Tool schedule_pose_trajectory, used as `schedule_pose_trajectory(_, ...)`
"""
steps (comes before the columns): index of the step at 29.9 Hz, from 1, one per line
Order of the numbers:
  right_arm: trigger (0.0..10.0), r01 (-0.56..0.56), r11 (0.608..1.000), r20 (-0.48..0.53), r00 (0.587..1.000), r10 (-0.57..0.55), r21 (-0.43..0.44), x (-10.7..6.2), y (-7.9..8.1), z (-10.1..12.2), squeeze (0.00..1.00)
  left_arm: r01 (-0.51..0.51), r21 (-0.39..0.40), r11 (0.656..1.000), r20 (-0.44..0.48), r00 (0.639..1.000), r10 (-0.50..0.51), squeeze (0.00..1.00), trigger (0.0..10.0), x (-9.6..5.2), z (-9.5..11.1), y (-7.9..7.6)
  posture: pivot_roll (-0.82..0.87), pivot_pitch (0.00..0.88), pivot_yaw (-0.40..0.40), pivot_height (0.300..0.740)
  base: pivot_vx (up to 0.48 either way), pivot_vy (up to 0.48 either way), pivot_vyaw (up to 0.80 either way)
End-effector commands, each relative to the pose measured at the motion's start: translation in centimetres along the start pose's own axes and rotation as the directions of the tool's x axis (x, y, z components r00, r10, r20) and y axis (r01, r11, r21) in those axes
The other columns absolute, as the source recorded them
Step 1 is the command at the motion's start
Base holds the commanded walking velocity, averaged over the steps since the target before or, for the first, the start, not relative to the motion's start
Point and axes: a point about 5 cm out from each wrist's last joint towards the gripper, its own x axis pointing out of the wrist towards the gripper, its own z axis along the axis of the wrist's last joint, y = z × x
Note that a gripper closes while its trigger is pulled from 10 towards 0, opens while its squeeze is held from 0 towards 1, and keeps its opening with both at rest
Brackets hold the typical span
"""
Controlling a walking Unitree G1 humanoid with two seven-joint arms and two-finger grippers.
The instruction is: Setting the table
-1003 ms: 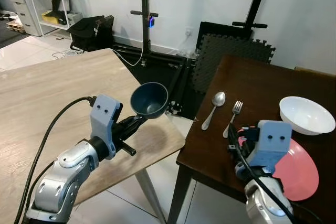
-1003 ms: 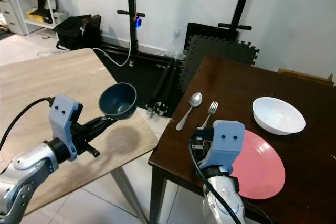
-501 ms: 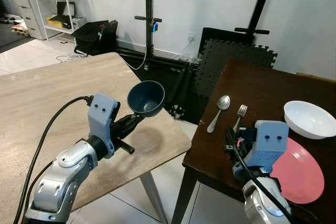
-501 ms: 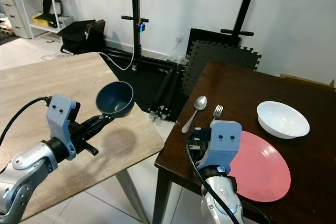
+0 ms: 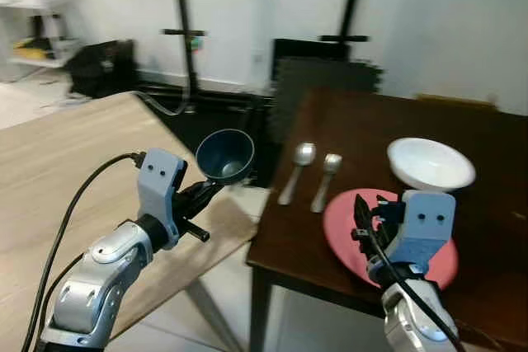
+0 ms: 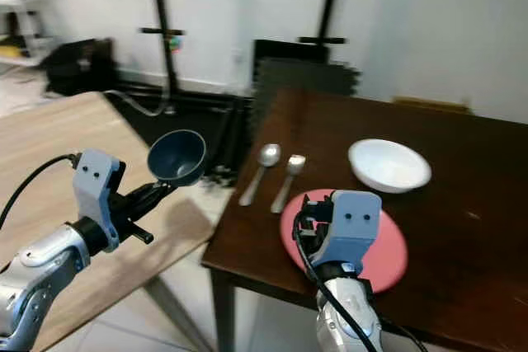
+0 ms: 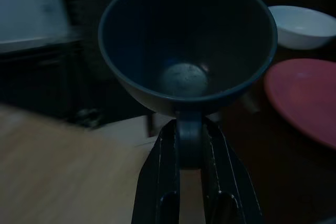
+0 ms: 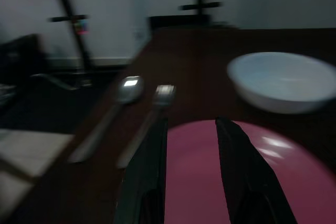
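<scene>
A Unitree G1 humanoid carries a dark blue cup (image 5: 224, 156) toward a dark wooden surface (image 5: 487, 228) while setting the table. The left gripper (image 7: 190, 141) is clamped on the handle at the cup's side, holding it in the air above the gap between a light wooden surface (image 5: 58, 162) and the dark one. On the dark surface, a spoon (image 5: 295, 171) and fork (image 5: 324, 180) lie side by side at about 10 o'clock from a pink plate (image 6: 388, 249), with a white bowl (image 5: 431, 162) just beyond the plate at 12 o'clock. The right gripper (image 8: 189, 153) hovers over the plate's near edge, its fingers parted and empty. The head-camera frames are blurred, suggesting the robot is moving. The likely hazard: the cup is held by a narrow pinch on its side handle, so a jolt could tip it or slip it loose over the floor. Swinging it in low could also knock the cutlery or clip the surface's edge.
</scene>
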Motion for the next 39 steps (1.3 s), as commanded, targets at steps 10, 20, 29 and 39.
schedule_pose_trajectory(10, 10.0, 0.0, 1.0, -0.014, 1.0, 0.0, 0.001, -0.27, 0.02, -0.13, 0.0, 0.003, 0.005, 1.0, -0.006, 1.0, -0.003, 0.0, 10.0, 0.05, -0.09, -0.15, 0.01, 0.088, 0.048, 0.74, 0.0, 0.0, -0.8)
schedule_pose_trajectory(20, 10.0, -0.002, 1.0, -0.014, 1.0, 0.002, -0.003, -0.26, 0.03, -0.13, 0.0, 0.003, 0.004, 1.0, -0.005, 1.0, -0.003, 0.0, 10.0, 0.11, -0.09, -0.16, 0.01, 0.088, 0.048, 0.74, 0.0, 0.0, -0.8)
schedule_pose_trajectory(29, 10.0, -0.007, 1.0, -0.012, 1.0, 0.007, -0.011, -0.22, 0.08, -0.1, 0.0, 0.001, 0.004, 1.0, -0.004, 1.0, -0.001, 0.0, 10.0, 0.12, -0.09, -0.17, 0.01, 0.089, 0.047, 0.74, 0.0, 0.0, -0.41)
schedule_pose_trajectory(39, 10.0, -0.022, 0.999, -0.005, 1.0, 0.022, -0.027, -0.13, 0.25, -0.03, 0.0, -0.007, 0.007, 1.0, 0.008, 1.0, 0.007, 0.0, 10.0, 0.19, -0.01, -0.11, 0.01, 0.082, 0.046, 0.74, 0.0, 0.0, 0.0)
